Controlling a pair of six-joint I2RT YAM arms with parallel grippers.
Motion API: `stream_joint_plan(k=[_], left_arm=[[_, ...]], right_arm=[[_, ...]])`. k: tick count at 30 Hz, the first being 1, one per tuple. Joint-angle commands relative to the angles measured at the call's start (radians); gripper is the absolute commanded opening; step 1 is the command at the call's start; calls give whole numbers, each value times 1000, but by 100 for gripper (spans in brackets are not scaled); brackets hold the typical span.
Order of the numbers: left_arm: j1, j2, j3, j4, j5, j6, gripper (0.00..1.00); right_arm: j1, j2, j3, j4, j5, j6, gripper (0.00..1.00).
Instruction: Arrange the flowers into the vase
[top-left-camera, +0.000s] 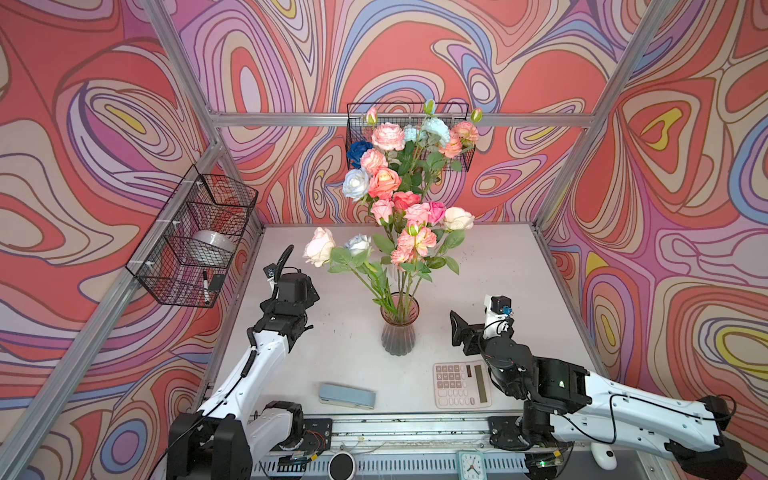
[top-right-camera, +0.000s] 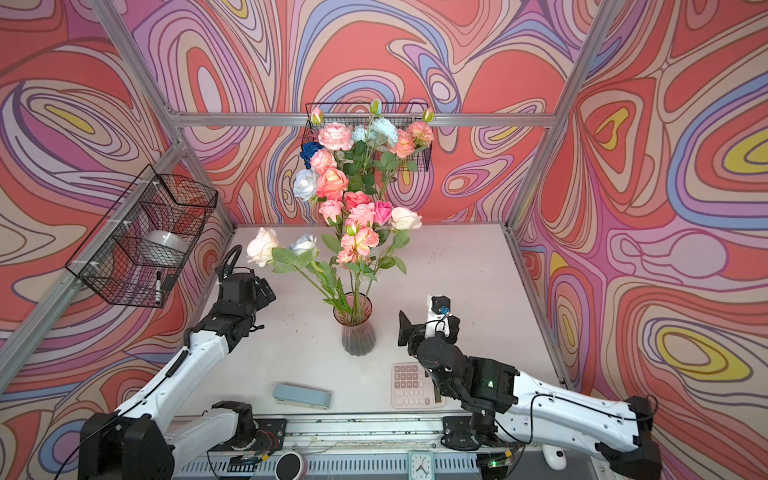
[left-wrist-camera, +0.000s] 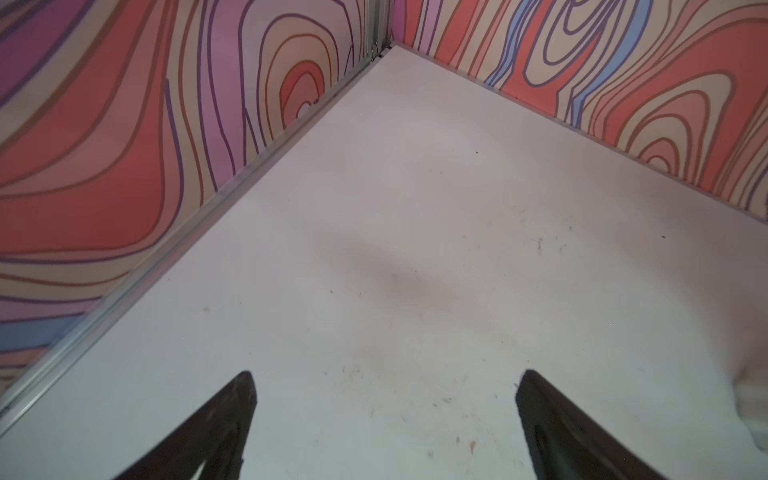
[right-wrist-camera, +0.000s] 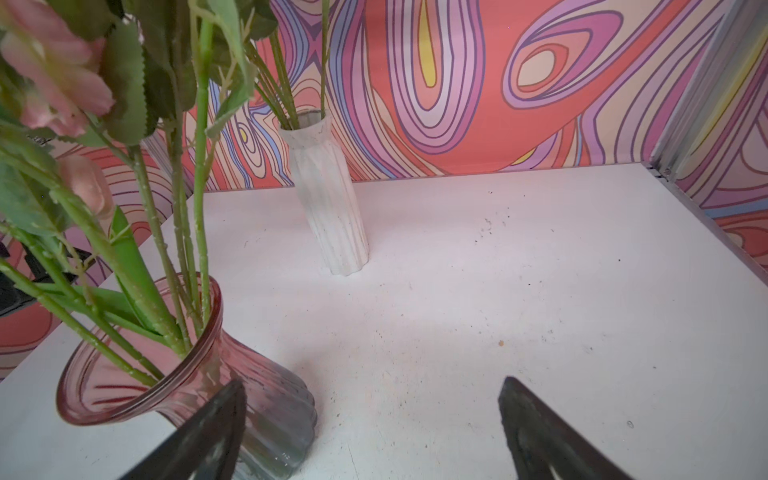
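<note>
Hanging just beside the pink vase (top-left-camera: 399, 328), the right claw (right-wrist-camera: 374, 381) stands wide apart and empty, like the left claw (left-wrist-camera: 386, 373) over bare table (left-wrist-camera: 415, 208). Some flowers (top-left-camera: 415, 241) stand in that vase, other stems in a white vase (right-wrist-camera: 328, 195) behind it. Any next reach likely needs to clear the rim and leaning leaves, since a nudge could tip the top-heavy bunch.

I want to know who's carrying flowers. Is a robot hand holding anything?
Nothing is held. The left hand and right hand are both open and empty. Some flowers stand in the pink vase.
</note>
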Motion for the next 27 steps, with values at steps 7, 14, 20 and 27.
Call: stream_joint_plan(k=[7,14,20,27], left_arm=[[16,193,-162,575,-92,351,99],[35,286,-279,862,-23,383,98],[61,365,-244,860,86,398,94],[66,395,-297,973,236,441,91]], right_arm=[[4,14,33,-84,116,59,98],[3,24,20,-38,148,1,98],[1,29,40,-85,215,44,98],[-70,43,40,-36,217,-25,98]])
